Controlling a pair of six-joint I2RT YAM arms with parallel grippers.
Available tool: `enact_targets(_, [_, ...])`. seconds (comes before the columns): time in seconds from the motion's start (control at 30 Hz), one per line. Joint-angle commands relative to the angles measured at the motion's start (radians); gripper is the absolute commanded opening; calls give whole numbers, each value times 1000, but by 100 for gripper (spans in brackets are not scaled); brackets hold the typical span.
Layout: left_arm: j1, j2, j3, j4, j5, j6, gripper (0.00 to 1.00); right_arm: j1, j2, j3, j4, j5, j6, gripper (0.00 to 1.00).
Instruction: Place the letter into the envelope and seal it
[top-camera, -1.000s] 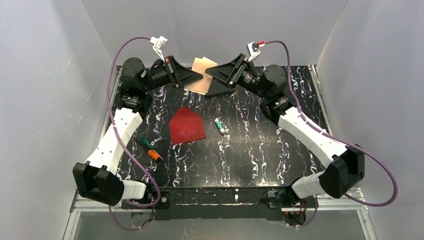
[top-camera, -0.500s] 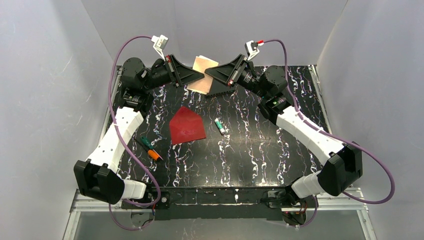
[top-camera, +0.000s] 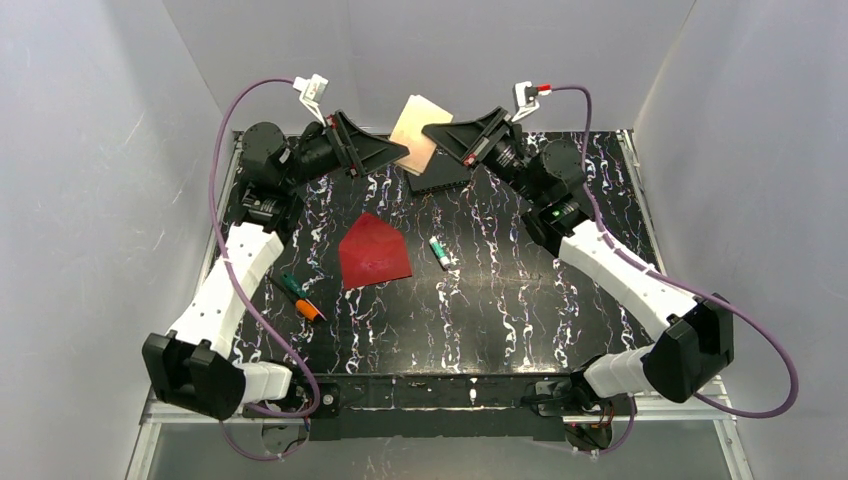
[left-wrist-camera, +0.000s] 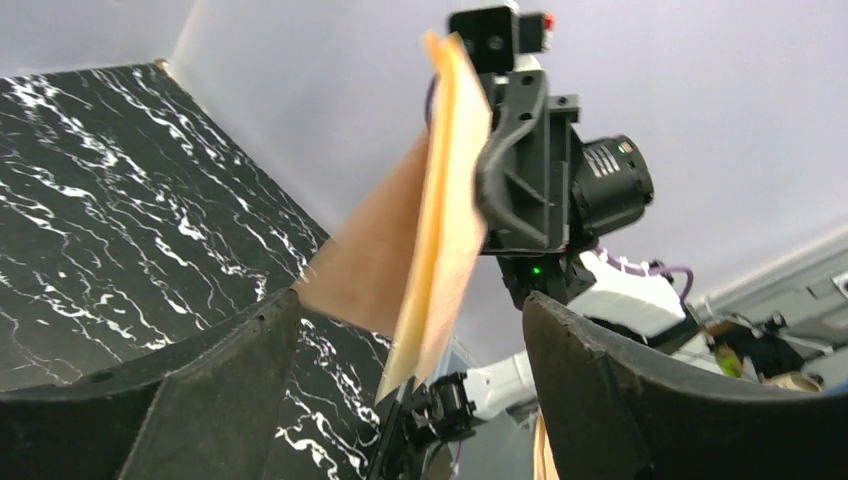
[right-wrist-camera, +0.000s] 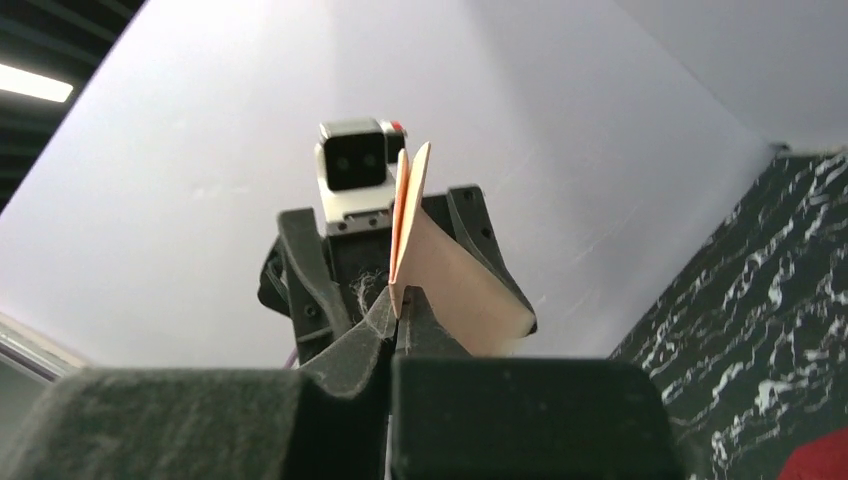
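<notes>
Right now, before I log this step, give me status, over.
Left gripper open, beside the letter. Right gripper shut on the letter, held above the table. Envelope flat mid-table, uncovered; marker lying apart to its right.

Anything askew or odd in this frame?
The letter is off the table, folded and hanging tilted, pinched at one edge by the right gripper. The left gripper is open. The envelope lies flat, with neither gripper on it.
</notes>
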Motion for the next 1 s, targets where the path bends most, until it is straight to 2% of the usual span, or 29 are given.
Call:
enact_targets(0.0, [8,-105,-29,-6,-175,18,82,6,-48,37,187,109,-28,1])
enact_targets(0.1, [1,-92,-7,-5,-218,-50,84,6,-9,96,251,88,15,1])
enact_targets(0.27, [-73,-50,65,34,-172,-92,87,10,57,146,361,54,127,1])
enact_targets(0.33, [-92,-55,65,117,-169,-134,88,11,61,152,365,56,133,1])
enact_targets(0.57, [-102,-79,-25,363,-289,-269,87,20,60,140,357,68,128,1])
enact_targets(0.63, [-105,-68,-31,392,-310,-296,78,25,65,137,354,70,129,1])
enact_targets(0.77, [-108,-45,-33,426,-305,-317,53,33,69,133,348,76,126,1])
enact_targets(0.9, [-108,-51,-38,431,-296,-282,14,35,61,123,324,76,111,1])
enact_targets(0.97, [-107,-64,-44,431,-292,-243,0,35,49,112,296,73,95,1])
